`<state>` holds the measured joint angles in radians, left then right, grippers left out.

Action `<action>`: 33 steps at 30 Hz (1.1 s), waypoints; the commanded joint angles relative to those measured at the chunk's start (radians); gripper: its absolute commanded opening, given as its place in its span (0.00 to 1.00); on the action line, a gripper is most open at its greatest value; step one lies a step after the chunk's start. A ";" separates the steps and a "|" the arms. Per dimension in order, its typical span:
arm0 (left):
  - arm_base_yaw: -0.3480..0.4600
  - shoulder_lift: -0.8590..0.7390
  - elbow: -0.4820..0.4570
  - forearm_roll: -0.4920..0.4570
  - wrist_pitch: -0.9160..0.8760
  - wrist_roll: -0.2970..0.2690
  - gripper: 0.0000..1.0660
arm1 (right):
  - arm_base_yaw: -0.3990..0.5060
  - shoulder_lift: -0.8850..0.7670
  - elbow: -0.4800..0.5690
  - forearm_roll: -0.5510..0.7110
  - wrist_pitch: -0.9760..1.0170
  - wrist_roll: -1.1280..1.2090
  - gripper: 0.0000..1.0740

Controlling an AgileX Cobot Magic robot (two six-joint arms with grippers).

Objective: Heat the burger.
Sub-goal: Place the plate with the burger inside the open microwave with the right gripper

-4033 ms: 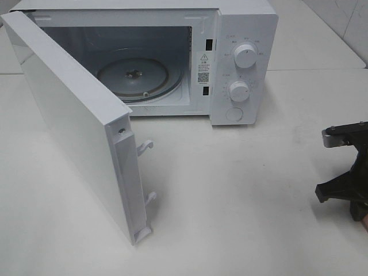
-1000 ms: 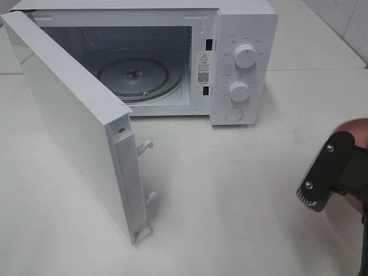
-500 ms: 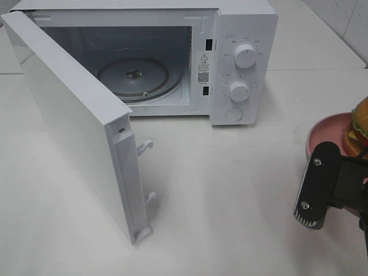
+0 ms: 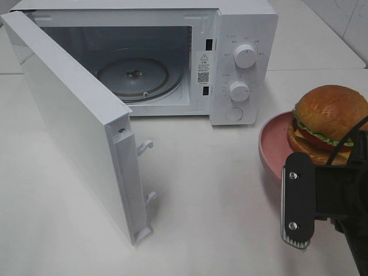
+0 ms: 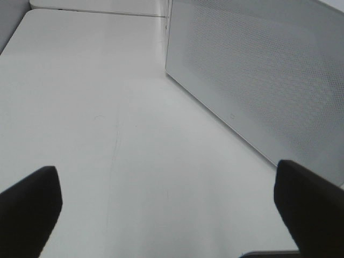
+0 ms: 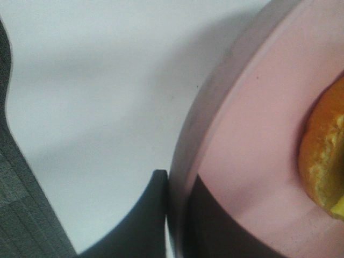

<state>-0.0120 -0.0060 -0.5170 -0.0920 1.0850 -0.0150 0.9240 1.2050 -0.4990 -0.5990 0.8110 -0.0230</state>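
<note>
Exterior high view: one burger (image 4: 330, 123) sits upright on one pink plate (image 4: 273, 146) at the right edge of the scene, to the right of and nearer than the microwave (image 4: 244, 34). Its bun dome faces up and its lettuce and red layers run roughly level. It is round, with no clear long axis. The right hand (image 4: 300, 198) is at the plate's near rim; its grip cannot be made out from here. There is one microwave on the white table (image 4: 218, 195), with two knobs (image 4: 245, 56), a round button (image 4: 234, 114) and one glass turntable (image 4: 133, 77). Its door (image 4: 75, 121) is swung wide open toward the near left. The left hand is out of sight here.

Left wrist view: the left hand (image 5: 169, 215) is spread wide, with two dark fingertips (image 5: 27, 207) far apart and nothing between them. It is above bare table, with the perforated door panel beside it.

Right wrist view: the right hand (image 6: 180, 220) is pressed together on the plate's rim, one finger outside and one on the pink inner face. The burger's orange edge shows further in on the plate, apart from the fingers.
</note>
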 commanded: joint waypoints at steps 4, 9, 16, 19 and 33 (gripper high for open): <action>-0.002 -0.014 0.002 0.001 -0.015 0.004 0.94 | 0.004 -0.010 -0.001 -0.060 -0.080 -0.159 0.00; -0.002 -0.014 0.002 0.001 -0.015 0.004 0.94 | 0.004 -0.010 -0.001 -0.068 -0.094 -0.231 0.00; -0.002 -0.014 0.002 0.001 -0.015 0.004 0.94 | 0.004 -0.010 -0.001 -0.081 -0.142 -0.302 0.00; -0.002 -0.014 0.002 0.001 -0.015 0.004 0.94 | 0.001 -0.010 -0.001 -0.080 -0.181 -0.341 0.00; -0.002 -0.014 0.002 0.001 -0.015 0.004 0.94 | 0.000 -0.006 -0.005 -0.075 -0.300 -0.465 0.00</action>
<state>-0.0120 -0.0060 -0.5170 -0.0920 1.0850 -0.0150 0.9240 1.2070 -0.4970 -0.6270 0.5440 -0.4760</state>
